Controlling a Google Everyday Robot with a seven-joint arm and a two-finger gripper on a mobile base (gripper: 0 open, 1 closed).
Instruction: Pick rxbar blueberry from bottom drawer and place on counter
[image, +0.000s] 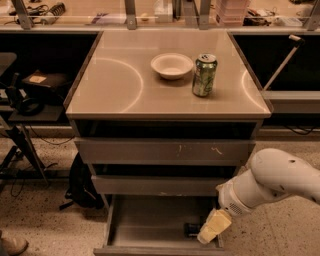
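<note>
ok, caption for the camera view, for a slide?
Gripper low over the open bottom drawer, beside the rxbar blueberry; bowl and green can on the counter.

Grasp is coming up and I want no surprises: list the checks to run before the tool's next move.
1. Is the bottom drawer pulled open? Ok.
2. Is the rxbar blueberry in view? Ok, it lies on the drawer floor near the front right.
3. Is the tool at the bar? Ok, it is low over the drawer's right front, right beside the bar.
4. Does the tool have contact with the bar? Cannot tell.
5. Is there bare room on the counter? Ok, to the left of the bowl and can.
</note>
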